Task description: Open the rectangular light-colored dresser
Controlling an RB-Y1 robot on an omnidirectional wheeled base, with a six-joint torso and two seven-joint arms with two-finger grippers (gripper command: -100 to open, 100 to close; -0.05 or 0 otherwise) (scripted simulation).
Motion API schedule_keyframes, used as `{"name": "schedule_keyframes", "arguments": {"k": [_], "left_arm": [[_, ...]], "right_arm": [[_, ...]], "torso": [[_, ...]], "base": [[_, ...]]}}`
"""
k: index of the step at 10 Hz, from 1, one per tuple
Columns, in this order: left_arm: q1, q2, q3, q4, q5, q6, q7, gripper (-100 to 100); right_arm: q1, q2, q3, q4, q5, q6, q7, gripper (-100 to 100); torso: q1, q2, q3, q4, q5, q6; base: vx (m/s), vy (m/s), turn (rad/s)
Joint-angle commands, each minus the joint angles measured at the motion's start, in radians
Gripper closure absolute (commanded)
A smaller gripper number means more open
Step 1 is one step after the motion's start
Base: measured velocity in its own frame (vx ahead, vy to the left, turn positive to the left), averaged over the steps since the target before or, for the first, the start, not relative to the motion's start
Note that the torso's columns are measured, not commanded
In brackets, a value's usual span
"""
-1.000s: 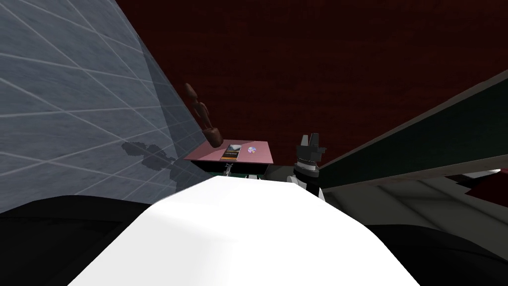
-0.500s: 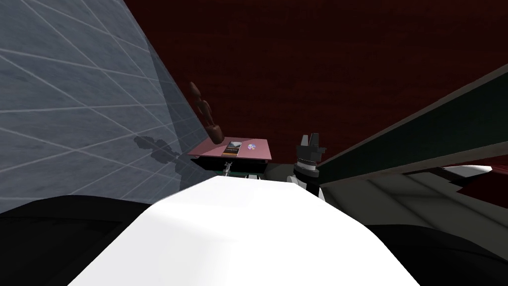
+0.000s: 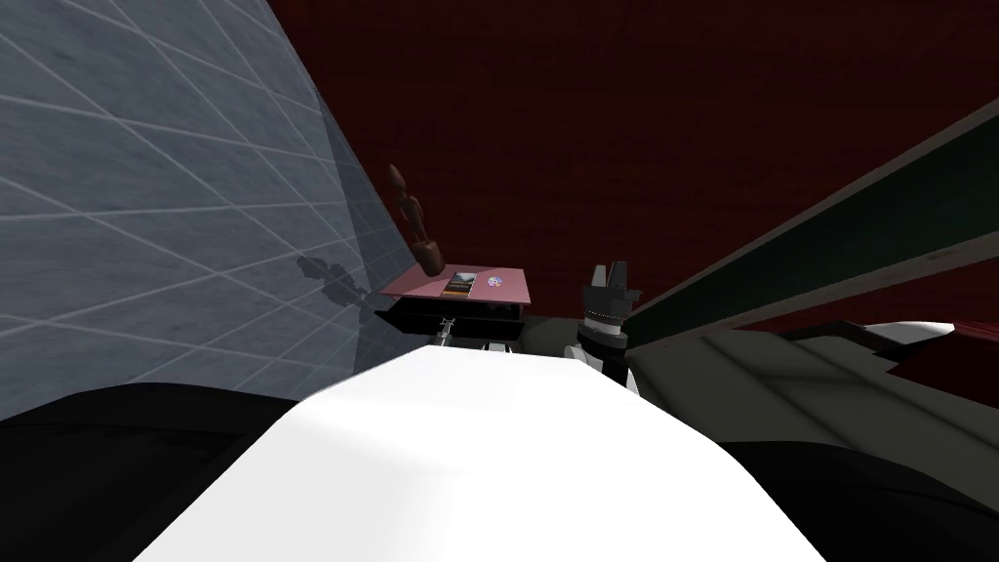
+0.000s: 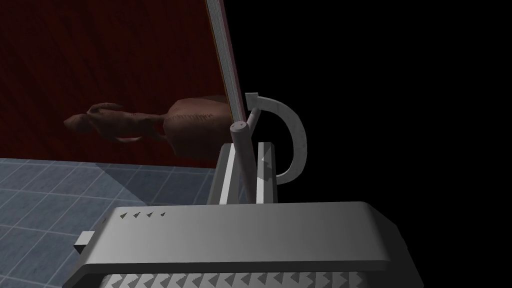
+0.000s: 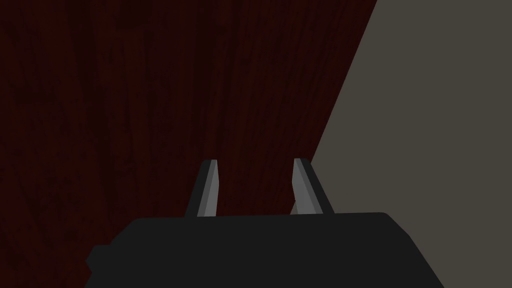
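Note:
The dresser (image 3: 511, 292) is a small low cabinet with a pinkish top, just ahead of my chest, with a black gap open under that top. My left gripper (image 3: 447, 331) is at its front. In the left wrist view the left gripper (image 4: 246, 148) is shut on the thin bar of a grey curved handle (image 4: 296, 136), beside a pink-edged panel (image 4: 226, 55) seen edge-on. My right gripper (image 3: 609, 281) is raised to the right of the dresser. In its own wrist view the right gripper (image 5: 255, 170) is open and holds nothing.
A brown statue (image 3: 414, 220) stands at the dresser top's left rear, with a book (image 3: 458, 284) and a small disc (image 3: 495, 282) beside it. A grey tiled wall (image 3: 146, 195) runs close on the left. A long dark green panel (image 3: 878, 244) slants across the right.
My view has turned, so the tiled wall and the statue have slid to the right. The black gap under the dresser top has grown wider. Both grippers keep their places before my chest.

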Motion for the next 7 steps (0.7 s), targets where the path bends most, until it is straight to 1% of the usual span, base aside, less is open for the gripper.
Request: {"name": "schedule_keyframes", "arguments": {"k": [1,2,3,4,7], "left_arm": [[0.028,0.007,-0.006,-0.010,-0.006,0.000,0.011,100],[0.010,0.020,-0.001,-0.026,0.000,0.021,0.021,-100],[0.003,0.034,0.003,-0.051,0.003,0.052,0.034,-100],[0.003,0.034,0.003,-0.051,0.003,0.052,0.034,-100],[-0.019,0.074,0.013,-0.123,0.012,0.145,0.072,-100]], "right_arm": [[0.000,0.000,0.000,0.000,0.000,0.000,0.000,0],[0.000,0.000,0.000,0.000,0.000,0.000,0.000,0],[0.000,0.000,0.000,0.000,0.000,0.000,0.000,0],[0.000,0.000,0.000,0.000,0.000,0.000,0.000,0],[0.000,0.000,0.000,0.000,0.000,0.000,0.000,0]], "torso": [[0.002,0.000,0.000,0.000,0.000,0.000],[0.002,-0.004,-0.002,0.000,0.000,0.000],[0.000,-0.009,-0.006,0.000,-0.002,0.000],[0.002,-0.014,-0.008,-0.001,-0.001,0.001],[-0.001,-0.002,-0.002,0.002,-0.002,0.000]], "base": [[-0.191,-0.016,0.015],[-0.111,-0.039,0.008],[-0.068,-0.051,0.014],[-0.028,-0.037,-0.011],[-0.040,-0.048,0.003]]}}
